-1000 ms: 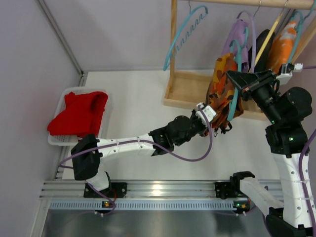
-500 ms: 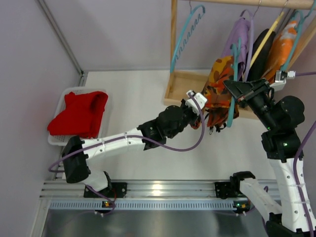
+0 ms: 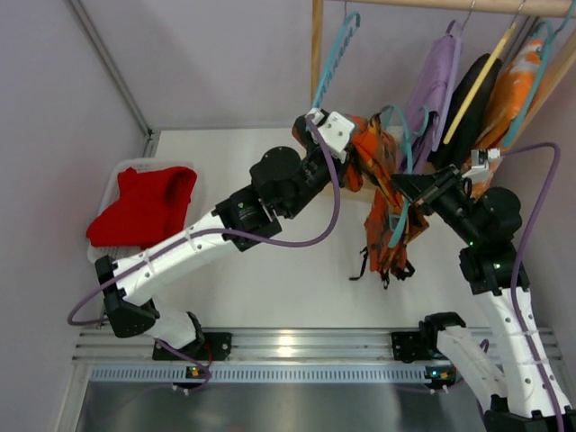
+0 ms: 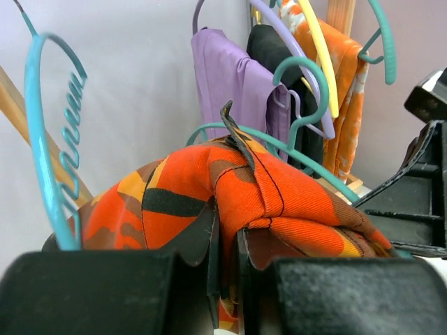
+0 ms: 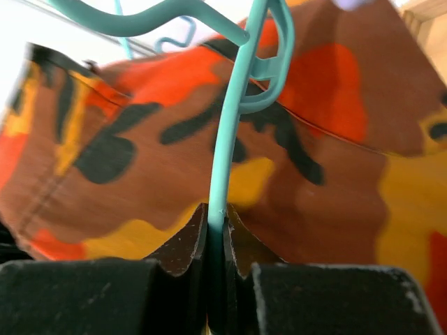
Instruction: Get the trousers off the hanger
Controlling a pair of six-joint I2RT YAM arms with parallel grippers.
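Since half a second ago the left pincer [image 3: 353,155] has swung up and back toward the far edge of the surface [image 3: 252,270], ending beside the wooden rack post [image 3: 317,36]. It has dragged a fold of the camouflage trousers [image 3: 389,220] with it, while the right pincer [image 3: 402,186] has lowered the teal hanger [image 3: 397,216], which was already off the rack. The two appear to pull in opposite directions so that the cloth slides along the hanger bar: one part is stretched leftward and the rest dangles over the surface's right half, so the trousers are probably only partly off. The overhead view gives that spread, but not the grips. The left wrist view shows the left pincer [image 4: 225,237] closed to a narrow gap on a bunched orange fold of the trousers [image 4: 279,195], with the hanger [image 4: 300,156] arching over the cloth. Behind these hang a notched teal hanger [image 4: 42,139] and a purple garment [image 4: 223,77]. The right wrist view shows the right pincer [image 5: 215,225] clamped tight on the thin teal rod of the hanger [image 5: 234,118], with the trousers [image 5: 140,167] draped just behind it and free of that pincer. Only the overhead view shows the red cloth [image 3: 144,207] in its basket at the left edge.
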